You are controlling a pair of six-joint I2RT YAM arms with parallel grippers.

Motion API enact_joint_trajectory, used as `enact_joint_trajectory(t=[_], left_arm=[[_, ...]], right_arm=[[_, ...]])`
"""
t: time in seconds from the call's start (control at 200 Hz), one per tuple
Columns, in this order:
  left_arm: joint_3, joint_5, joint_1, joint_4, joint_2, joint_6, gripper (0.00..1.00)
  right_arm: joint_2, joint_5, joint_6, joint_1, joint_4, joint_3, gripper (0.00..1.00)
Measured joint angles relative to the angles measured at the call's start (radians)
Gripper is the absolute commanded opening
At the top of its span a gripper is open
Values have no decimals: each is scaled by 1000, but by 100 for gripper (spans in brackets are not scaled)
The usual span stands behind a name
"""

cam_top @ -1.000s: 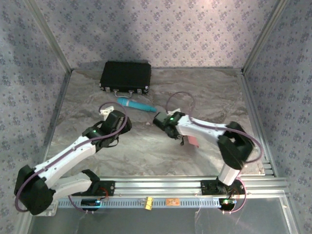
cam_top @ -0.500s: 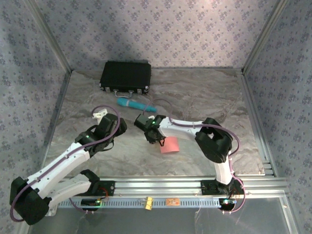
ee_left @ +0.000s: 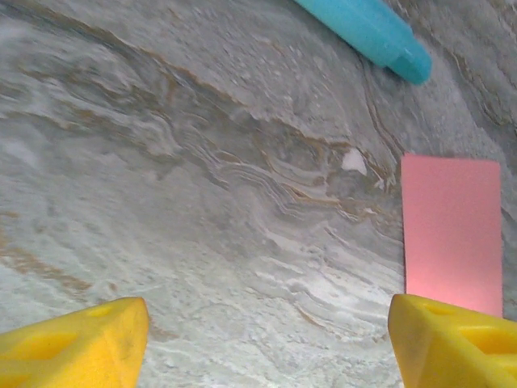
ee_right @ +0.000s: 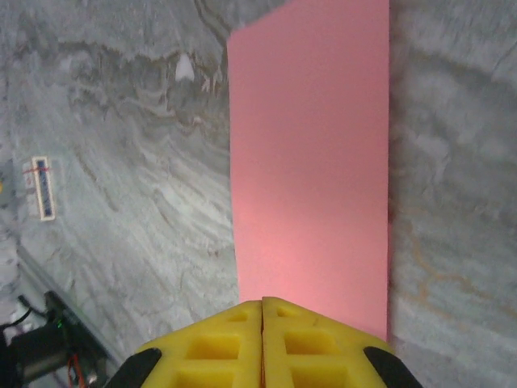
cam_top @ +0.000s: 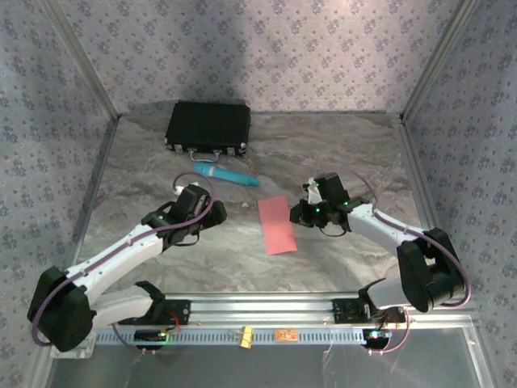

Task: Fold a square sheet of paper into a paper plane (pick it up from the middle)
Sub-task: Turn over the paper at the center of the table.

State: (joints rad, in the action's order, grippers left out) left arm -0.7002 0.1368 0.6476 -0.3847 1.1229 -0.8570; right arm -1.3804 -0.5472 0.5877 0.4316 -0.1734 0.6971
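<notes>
The salmon-pink paper (cam_top: 277,224) lies flat on the marbled table as a long folded rectangle, a little right of centre. My right gripper (cam_top: 299,213) sits at the paper's right edge. In the right wrist view its yellow fingers (ee_right: 262,305) are pressed shut, low over the near end of the paper (ee_right: 311,162), with no paper between them. My left gripper (cam_top: 212,212) hovers left of the paper, apart from it. In the left wrist view its fingers are wide open (ee_left: 266,347) over bare table, with the paper (ee_left: 451,226) ahead to the right.
A teal cylinder (cam_top: 226,174) lies behind the paper, and a black case (cam_top: 208,127) stands at the back left. A small white scrap (ee_left: 353,160) rests near the paper's far corner. An aluminium rail (cam_top: 266,305) runs along the front, and patterned walls close in the sides.
The right arm has swung from left of centre out to the right. The paper, partly hidden by the right arm before, now lies flat as a longer rectangle. The left gripper has shifted slightly right.
</notes>
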Motion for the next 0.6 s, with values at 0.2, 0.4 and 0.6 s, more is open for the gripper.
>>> enact_joint_trajectory(t=[0.2, 0.4, 0.6], left_arm=[[0, -98, 0, 78, 81, -1, 77], [0, -188, 0, 153, 156, -8, 78], [-10, -253, 0, 184, 205, -10, 78]], right_arm=[[-71, -112, 26, -25, 112, -53, 8], [-148, -159, 33, -31, 166, -69, 8], [-213, -176, 29, -43, 220, -89, 8]])
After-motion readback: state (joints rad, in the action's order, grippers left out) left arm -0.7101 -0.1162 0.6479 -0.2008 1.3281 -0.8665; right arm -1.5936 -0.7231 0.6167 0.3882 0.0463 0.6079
